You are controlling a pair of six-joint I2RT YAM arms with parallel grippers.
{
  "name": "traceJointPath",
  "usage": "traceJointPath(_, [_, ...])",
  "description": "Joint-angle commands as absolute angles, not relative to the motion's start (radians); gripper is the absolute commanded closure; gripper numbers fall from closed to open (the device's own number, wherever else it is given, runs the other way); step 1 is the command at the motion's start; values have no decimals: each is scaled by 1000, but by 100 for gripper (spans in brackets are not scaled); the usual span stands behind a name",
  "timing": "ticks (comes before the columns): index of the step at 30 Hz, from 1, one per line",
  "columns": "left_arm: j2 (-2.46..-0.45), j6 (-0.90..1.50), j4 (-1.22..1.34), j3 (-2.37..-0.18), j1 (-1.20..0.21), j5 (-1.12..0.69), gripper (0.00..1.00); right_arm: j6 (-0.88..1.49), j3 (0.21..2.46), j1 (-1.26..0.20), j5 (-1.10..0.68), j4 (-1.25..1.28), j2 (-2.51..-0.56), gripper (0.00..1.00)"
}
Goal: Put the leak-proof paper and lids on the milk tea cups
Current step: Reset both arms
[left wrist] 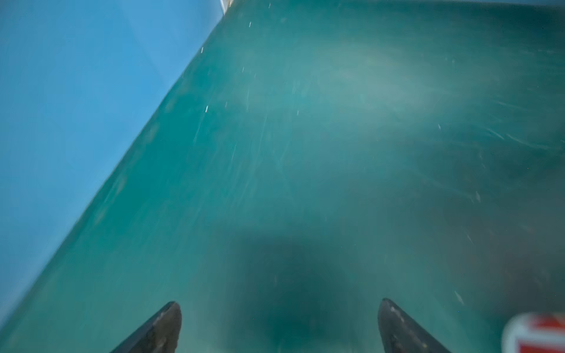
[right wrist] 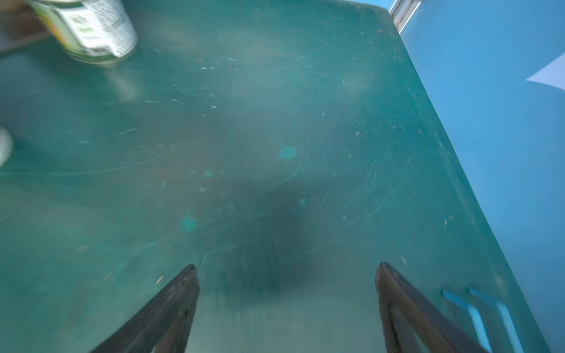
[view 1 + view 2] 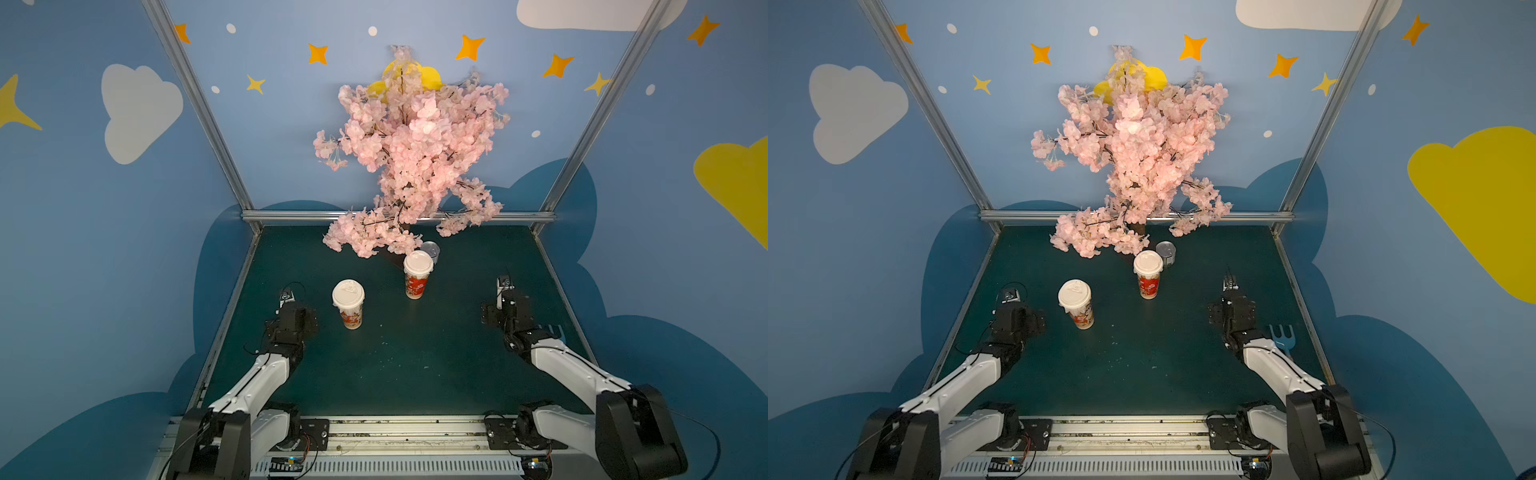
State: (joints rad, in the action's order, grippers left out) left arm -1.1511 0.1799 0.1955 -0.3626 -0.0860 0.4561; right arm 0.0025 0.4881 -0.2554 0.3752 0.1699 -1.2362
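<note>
near milk tea cup [image 3: 350,309], far milk tea cup [image 3: 416,280] both capped white — paper or lid, I can't tell. looks done — left jaws, right jaws wide apart, empty.

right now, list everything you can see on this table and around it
milk tea cups: two, red-orange print, one front left, one farther back at centre
lids: two, white, one on each cup
tin can: one, silver top, green-white label, just behind the far cup
fork: one, blue, front right
blossom tree: one, pink, back centre
table: one, dark green
left gripper: one, black, open, empty
right gripper: one, black, open, empty
</note>
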Motion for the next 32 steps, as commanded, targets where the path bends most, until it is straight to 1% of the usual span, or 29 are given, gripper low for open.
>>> traceJointPath(1, [-1274,67,550,-369,-77,442,0,-44,505,-247,380,388,-1315,10])
traceJointPath(3, [-1332,40,637,-378,-69,410,0,-105,505,-241,329,457,-1370,9])
traceJointPath(6, [-1398,48,730,-377,-28,268,0,-117,518,-216,307,505,-1436,9])
traceJointPath(7, [-1440,55,802,-358,-15,233,0,-104,528,-201,291,493,-1441,8])
traceJointPath(10, [-1552,63,940,-345,0,203,0,-73,508,-132,158,507,-1434,8])
traceJointPath(12, [-1545,41,837,-393,0,155,0,-58,456,-83,61,601,-1456,8])
traceJointPath(14, [-1540,43,829,-394,3,145,0,-34,425,-77,65,742,-1499,8])
traceJointPath(15, [-1541,43,835,-392,2,146,0,-35,430,-77,63,734,-1498,8])
traceJointPath(17, [-1536,40,826,-393,3,144,0,-51,474,-75,47,593,-1473,9])
traceJointPath(18, [-1537,40,831,-391,2,145,0,-56,477,-69,36,583,-1474,8])
traceJointPath(32, [-1536,29,822,-395,-2,146,0,-51,476,-63,25,584,-1473,8])
